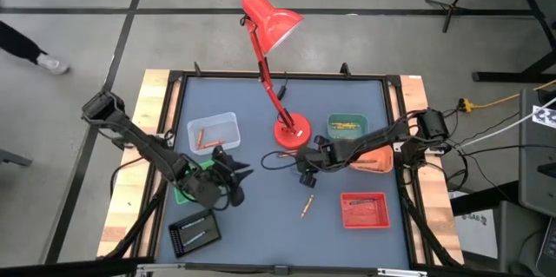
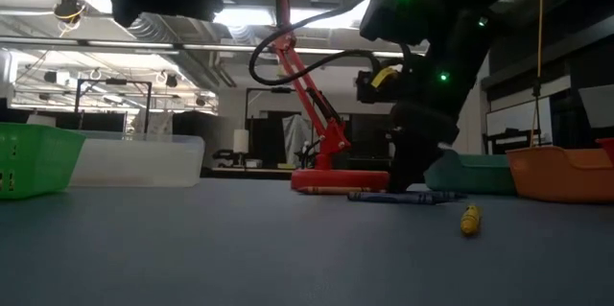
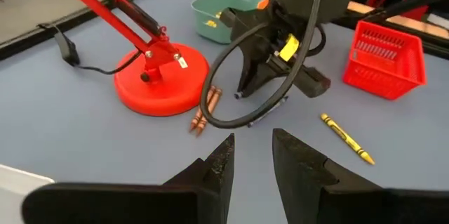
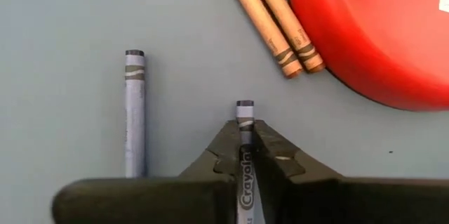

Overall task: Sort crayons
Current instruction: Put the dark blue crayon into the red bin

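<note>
My right gripper is low over the grey table's middle, in front of the red lamp base, and is shut on a blue-purple crayon. A second blue-purple crayon lies flat beside it. Two orange crayons lie against the lamp base. A yellow crayon lies nearer the front edge. My left gripper is open and empty above the table, left of centre. My right gripper pinches the blue-purple crayon between its two fingertips. The crayon lies along the fingers, and its end sticks out past them. The fingers slant down at the table from the right. Whether the crayon is clear of the table, I cannot tell.
A clear tray with orange crayons stands at the back left, a teal tray and an orange tray to the right, a red tray at the front right. A green tray and a black tray stand at the front left. My right gripper's cable loops near the lamp's base.
</note>
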### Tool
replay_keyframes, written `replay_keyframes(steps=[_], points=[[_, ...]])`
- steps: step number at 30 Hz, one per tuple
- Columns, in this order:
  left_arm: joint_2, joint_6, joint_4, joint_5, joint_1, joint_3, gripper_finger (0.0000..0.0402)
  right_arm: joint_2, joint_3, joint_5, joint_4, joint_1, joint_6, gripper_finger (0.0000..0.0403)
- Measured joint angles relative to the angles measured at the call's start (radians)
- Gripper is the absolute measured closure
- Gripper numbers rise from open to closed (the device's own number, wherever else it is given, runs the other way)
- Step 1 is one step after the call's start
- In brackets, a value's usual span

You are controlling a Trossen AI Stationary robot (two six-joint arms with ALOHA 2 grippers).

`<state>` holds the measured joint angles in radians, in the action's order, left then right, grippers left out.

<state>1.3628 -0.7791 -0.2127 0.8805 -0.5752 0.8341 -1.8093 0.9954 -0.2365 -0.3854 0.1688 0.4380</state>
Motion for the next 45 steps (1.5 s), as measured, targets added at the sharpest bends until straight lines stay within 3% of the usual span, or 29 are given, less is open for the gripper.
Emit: replay_keyframes(steps=[7, 22, 31, 38, 45], points=[[0.000, 0.005, 0.006, -0.091, 0.076, 0.000, 0.0320, 0.012, 0.085, 0.059, -0.061, 0.002, -0.003, 0.0394], [0.000, 0.005, 0.045, -0.094, 0.187, 0.000, 0.0319, 0.127, 0.304, 0.181, -0.404, 0.002, -0.033, 0.0390], [0.015, 0.023, 0.096, -0.208, 0.272, 0.000, 0.0278, 0.280, 0.309, 0.194, -0.473, 0.109, 0.035, 0.0389], [0.118, 0.268, 0.444, -0.343, 0.350, 0.000, 0.0245, 0.303, 0.309, 0.104, -0.587, 0.316, 0.208, 0.0389], [0.274, 0.420, 0.808, -0.562, 0.414, 0.000, 0.0251, 0.302, 0.251, 0.063, -0.619, 0.511, 0.426, 0.0389]])
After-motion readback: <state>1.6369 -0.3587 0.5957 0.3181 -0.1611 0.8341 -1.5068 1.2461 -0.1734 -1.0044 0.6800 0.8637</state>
